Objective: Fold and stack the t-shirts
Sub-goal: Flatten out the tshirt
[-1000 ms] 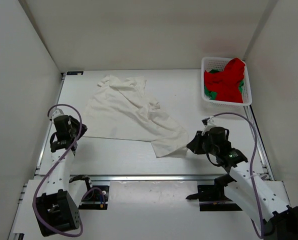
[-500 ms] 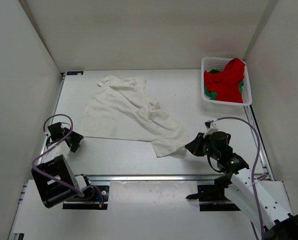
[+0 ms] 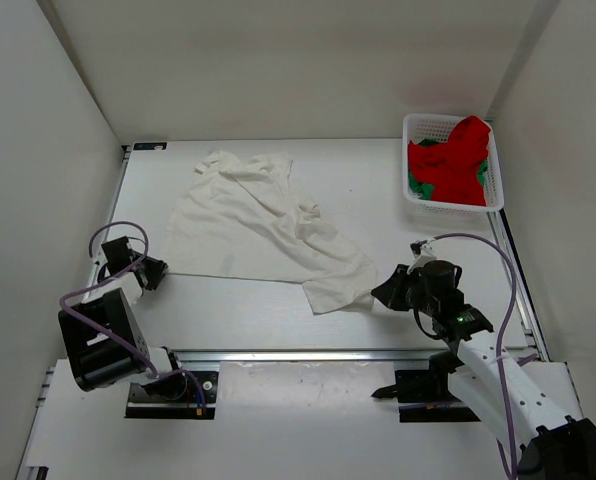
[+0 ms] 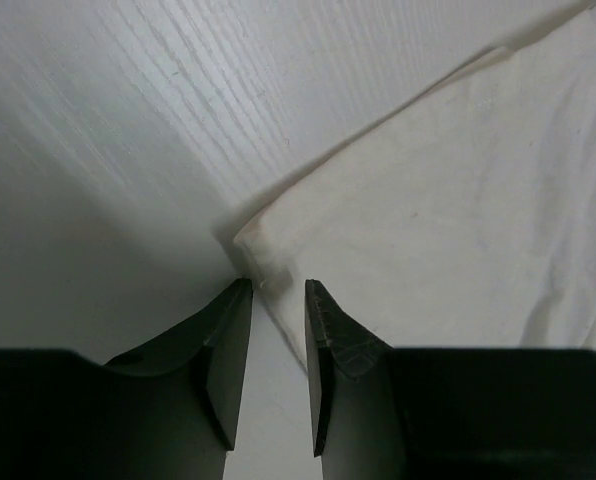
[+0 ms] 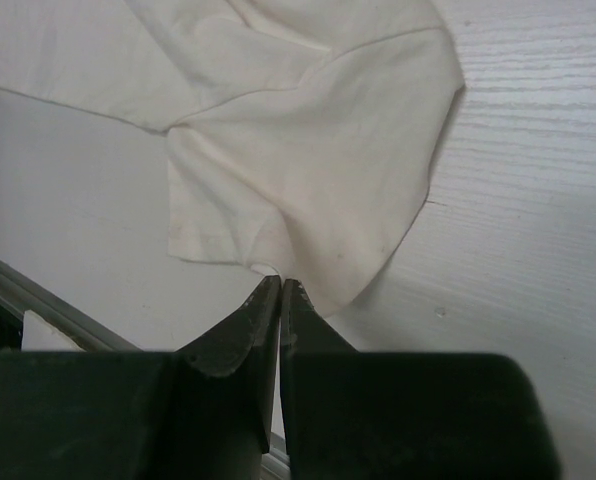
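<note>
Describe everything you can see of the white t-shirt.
The white t-shirt is plain, soft, cream-white cloth, spread unfolded and rumpled on the table, diagonal wrinkles through its middle. The left gripper sits open at its near left corner; the right gripper, shut, seems to pinch its near right edge.

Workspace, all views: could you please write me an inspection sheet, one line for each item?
Surface: white wood-grain table.
Job's things: white t-shirt spread crumpled and unfolded on the table; red t-shirt and green t-shirt bundled in the mesh basket at the far right.
Clutter: nothing seen.
Grippers: left gripper open, tips at a shirt corner; right gripper shut, seems to pinch the shirt's near edge.
Cables: purple cables loop along both arms, apart from the cloth.
Surroundings: plain white walls on three sides.
</note>
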Controlling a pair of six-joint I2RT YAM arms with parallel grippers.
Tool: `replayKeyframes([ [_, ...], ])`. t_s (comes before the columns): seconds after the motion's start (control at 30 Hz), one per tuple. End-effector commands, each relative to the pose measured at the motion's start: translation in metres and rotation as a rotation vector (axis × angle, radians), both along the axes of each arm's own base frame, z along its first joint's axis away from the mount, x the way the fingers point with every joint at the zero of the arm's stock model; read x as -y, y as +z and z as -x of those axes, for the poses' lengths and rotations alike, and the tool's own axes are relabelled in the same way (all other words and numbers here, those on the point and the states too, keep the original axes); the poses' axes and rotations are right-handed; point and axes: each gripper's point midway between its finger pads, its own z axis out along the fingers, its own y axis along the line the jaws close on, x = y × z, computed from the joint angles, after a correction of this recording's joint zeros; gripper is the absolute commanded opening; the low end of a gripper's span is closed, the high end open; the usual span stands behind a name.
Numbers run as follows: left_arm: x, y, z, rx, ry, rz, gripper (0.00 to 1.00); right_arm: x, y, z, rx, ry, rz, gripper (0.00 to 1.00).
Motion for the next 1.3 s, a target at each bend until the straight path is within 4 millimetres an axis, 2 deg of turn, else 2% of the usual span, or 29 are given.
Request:
replayKeyframes([
  [0.0,-0.007,0.001,-0.006,0.004,0.034,-0.031,0.39,-0.005,0.015,-0.007,0.065,0.024,0.000,0.00],
  [0.13,-0.015,0.001,-0.009,0.010,0.056,-0.052,0.35,-0.006,0.013,-0.005,0.056,0.025,0.009,0.00],
  [0.23,-0.017,-0.002,-0.009,0.009,0.056,-0.050,0.26,-0.007,0.015,-0.005,0.055,0.025,0.004,0.00],
  [0.27,-0.022,0.006,-0.018,0.048,0.052,-0.065,0.18,-0.005,0.015,-0.006,0.051,0.016,0.014,0.00],
  [0.3,-0.023,0.008,-0.019,0.043,0.032,-0.092,0.10,-0.005,0.016,-0.006,0.055,0.012,0.014,0.00],
  [0.37,-0.028,0.021,-0.028,0.065,0.027,-0.132,0.00,-0.003,0.017,-0.006,0.045,-0.006,0.024,0.00],
  [0.47,-0.026,0.042,-0.036,0.105,0.008,-0.159,0.00,-0.001,0.032,-0.013,0.065,-0.018,0.022,0.00],
  [0.5,-0.019,0.045,-0.039,0.110,-0.016,-0.163,0.00,-0.003,0.039,-0.015,0.078,-0.013,0.024,0.00],
  [0.53,-0.012,0.059,-0.046,0.145,-0.048,-0.180,0.00,0.001,0.035,-0.016,0.059,-0.031,0.045,0.00],
  [0.6,0.008,0.093,-0.061,0.208,-0.138,-0.225,0.00,0.003,0.064,-0.027,0.106,-0.057,0.067,0.00],
  [0.63,0.026,0.104,-0.066,0.230,-0.204,-0.241,0.00,0.005,0.077,-0.030,0.124,-0.070,0.089,0.00],
  [0.67,0.040,0.126,-0.073,0.264,-0.248,-0.249,0.00,0.006,0.086,-0.034,0.138,-0.078,0.106,0.00],
  [0.7,0.051,0.133,-0.072,0.260,-0.299,-0.241,0.00,0.011,0.108,-0.038,0.173,-0.102,0.130,0.00],
  [0.73,0.067,0.163,-0.081,0.331,-0.371,-0.243,0.00,0.015,0.132,-0.043,0.201,-0.132,0.138,0.00],
  [0.77,0.074,0.190,-0.085,0.375,-0.395,-0.242,0.00,0.014,0.143,-0.045,0.219,-0.117,0.157,0.00],
  [0.8,0.090,0.226,-0.085,0.448,-0.454,-0.236,0.00,0.024,0.165,-0.049,0.236,-0.167,0.205,0.00],
  [0.83,0.099,0.241,-0.086,0.480,-0.494,-0.226,0.00,0.025,0.206,-0.051,0.308,-0.178,0.192,0.00],
  [0.87,0.101,0.273,-0.084,0.533,-0.503,-0.242,0.00,0.022,0.220,-0.055,0.322,-0.178,0.207,0.00],
  [0.9,0.113,0.308,-0.079,0.606,-0.538,-0.253,0.00,0.022,0.254,-0.052,0.364,-0.188,0.214,0.00],
  [0.93,0.120,0.322,-0.075,0.628,-0.557,-0.240,0.00,0.020,0.285,-0.050,0.404,-0.196,0.226,0.00],
  [0.97,0.118,0.352,-0.069,0.692,-0.546,-0.260,0.00,0.022,0.290,-0.052,0.389,-0.221,0.275,0.01],
  [1.0,0.123,0.366,-0.064,0.728,-0.578,-0.239,0.00,0.013,0.328,-0.038,0.460,-0.195,0.231,0.00],
  [1.03,0.120,0.389,-0.056,0.778,-0.588,-0.226,0.00,0.021,0.357,-0.037,0.495,-0.254,0.248,0.00],
  [1.07,0.111,0.414,-0.047,0.824,-0.577,-0.238,0.00,0.012,0.361,-0.032,0.498,-0.243,0.295,0.00],
  [1.1,0.110,0.433,-0.040,0.857,-0.574,-0.238,0.00,0.008,0.398,-0.017,0.565,-0.218,0.238,0.00],
  [1.17,0.101,0.461,-0.034,0.876,-0.540,-0.309,0.00,0.016,0.454,-0.012,0.658,-0.266,0.201,0.00],
  [1.2,0.100,0.469,-0.034,0.879,-0.525,-0.310,0.00,0.014,0.462,-0.014,0.684,-0.259,0.226,0.00],
  [1.23,0.110,0.487,-0.028,0.939,-0.554,-0.292,0.00,0.018,0.477,-0.022,0.718,-0.283,0.250,0.00],
  [1.27,0.101,0.495,-0.030,0.952,-0.537,-0.297,0.00,0.001,0.475,-0.034,0.714,-0.245,0.268,0.00],
])
